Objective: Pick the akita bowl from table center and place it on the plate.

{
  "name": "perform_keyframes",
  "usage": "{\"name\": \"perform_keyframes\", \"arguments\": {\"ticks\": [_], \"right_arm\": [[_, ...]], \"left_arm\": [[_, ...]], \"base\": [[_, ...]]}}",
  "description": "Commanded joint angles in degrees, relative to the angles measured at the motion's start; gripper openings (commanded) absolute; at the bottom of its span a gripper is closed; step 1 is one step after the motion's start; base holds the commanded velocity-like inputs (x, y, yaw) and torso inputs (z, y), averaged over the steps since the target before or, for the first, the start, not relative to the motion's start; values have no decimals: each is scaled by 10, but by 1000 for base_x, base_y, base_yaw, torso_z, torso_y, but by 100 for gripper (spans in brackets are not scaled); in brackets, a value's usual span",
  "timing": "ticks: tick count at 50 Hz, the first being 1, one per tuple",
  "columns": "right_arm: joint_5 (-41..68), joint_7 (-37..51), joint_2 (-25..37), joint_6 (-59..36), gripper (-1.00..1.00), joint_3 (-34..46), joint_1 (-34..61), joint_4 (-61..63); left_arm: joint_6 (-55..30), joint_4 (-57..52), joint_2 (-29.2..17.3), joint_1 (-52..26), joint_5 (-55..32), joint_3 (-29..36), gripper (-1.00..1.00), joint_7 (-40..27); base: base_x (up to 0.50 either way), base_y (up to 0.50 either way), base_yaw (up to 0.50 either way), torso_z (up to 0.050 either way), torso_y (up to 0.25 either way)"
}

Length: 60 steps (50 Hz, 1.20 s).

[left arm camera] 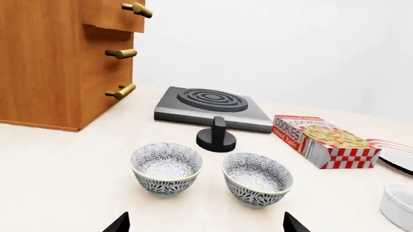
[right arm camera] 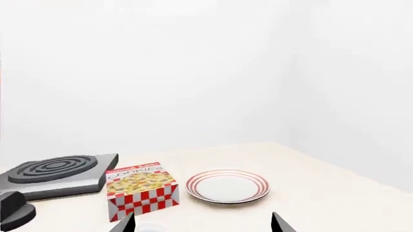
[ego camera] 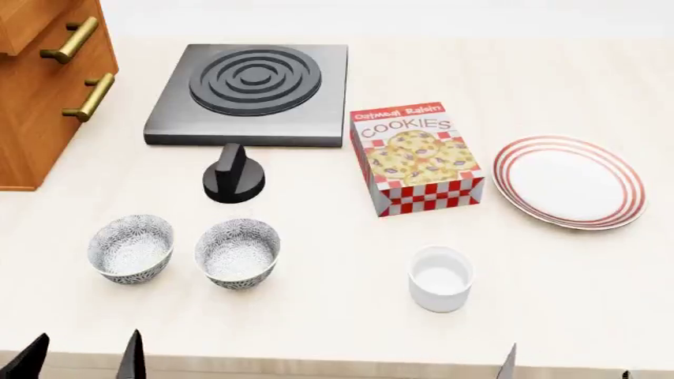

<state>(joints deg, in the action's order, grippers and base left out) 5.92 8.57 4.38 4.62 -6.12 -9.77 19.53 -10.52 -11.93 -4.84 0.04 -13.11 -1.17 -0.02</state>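
Two speckled black-and-white bowls stand side by side near the table's front left. The akita bowl [ego camera: 238,253] [left arm camera: 257,178] is the one nearer the table's middle; its look-alike [ego camera: 131,247] [left arm camera: 166,166] stands to its left. The white plate [ego camera: 569,181] [right arm camera: 227,186] with red rings lies at the right. My left gripper [ego camera: 82,363] [left arm camera: 206,224] hangs open at the front edge, short of both bowls and holding nothing. My right gripper [ego camera: 569,371] [right arm camera: 203,223] is open and empty too, near the front edge, well short of the plate.
A cookies box [ego camera: 416,158] lies between the bowls and the plate. A plain white cup [ego camera: 440,276] stands in front of it. A black hotplate [ego camera: 252,91] and a black knob [ego camera: 234,174] sit behind the bowls. A wooden drawer cabinet [ego camera: 43,79] fills the far left.
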Motion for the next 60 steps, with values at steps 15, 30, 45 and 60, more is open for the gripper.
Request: {"name": "perform_keyframes", "arguments": {"ticks": [15, 30, 45, 60], "right_arm": [[65, 56, 5, 130, 100, -109, -126, 109], [74, 72, 13, 132, 100, -100, -128, 103], [79, 85, 21, 135, 100, -94, -134, 95], [156, 48, 140, -245, 100, 101, 3, 227]], "left_arm": [[-26, -14, -33, -38, -62, -53, 100, -30], [-22, -20, -40, -31, -69, -46, 100, -31], [-19, -20, -46, -30, -76, -44, 100, -37], [-29, -3, -62, -56, -93, -77, 100, -60]], "base": [[317, 48, 0, 0, 0], [500, 0, 0, 0, 0], [218, 0, 0, 0, 0], [0, 0, 0, 0, 0]]}}
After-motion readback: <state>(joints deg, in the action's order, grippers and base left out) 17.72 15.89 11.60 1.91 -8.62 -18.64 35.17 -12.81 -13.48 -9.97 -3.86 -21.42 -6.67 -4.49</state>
